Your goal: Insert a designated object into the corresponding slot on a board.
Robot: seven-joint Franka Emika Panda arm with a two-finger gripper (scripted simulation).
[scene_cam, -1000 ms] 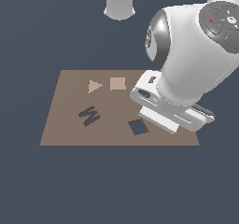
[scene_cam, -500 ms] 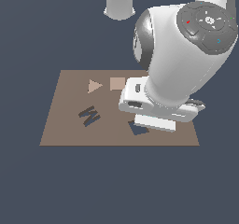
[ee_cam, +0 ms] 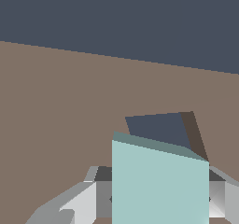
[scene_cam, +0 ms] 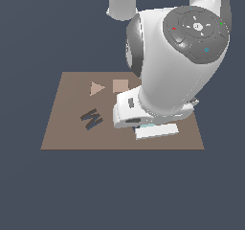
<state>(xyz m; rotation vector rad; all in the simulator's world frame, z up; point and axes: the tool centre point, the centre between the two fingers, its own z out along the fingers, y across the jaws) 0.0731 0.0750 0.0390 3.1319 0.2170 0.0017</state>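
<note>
In the wrist view the pale teal square block (ee_cam: 158, 185) sits between my gripper's (ee_cam: 158, 202) two grey fingers (ee_cam: 88, 202), which are shut on it. The dark square slot (ee_cam: 161, 127) lies in the brown board (ee_cam: 60, 111) just beyond the block, close below it. In the exterior view my white arm (scene_cam: 177, 66) stands over the board (scene_cam: 67, 128) and hides the slot. Only a thin teal sliver of the block (scene_cam: 145, 127) shows under the hand.
On the board, a dark M-shaped cutout (scene_cam: 91, 119) lies toward the exterior view's left. A tan triangle (scene_cam: 97, 88) and a tan flat square (scene_cam: 120, 86) lie at the far side. Dark floor surrounds the board.
My arm has moved toward the exterior view's left across the board. The dark square slot, visible one second ago, is now covered by the hand.
</note>
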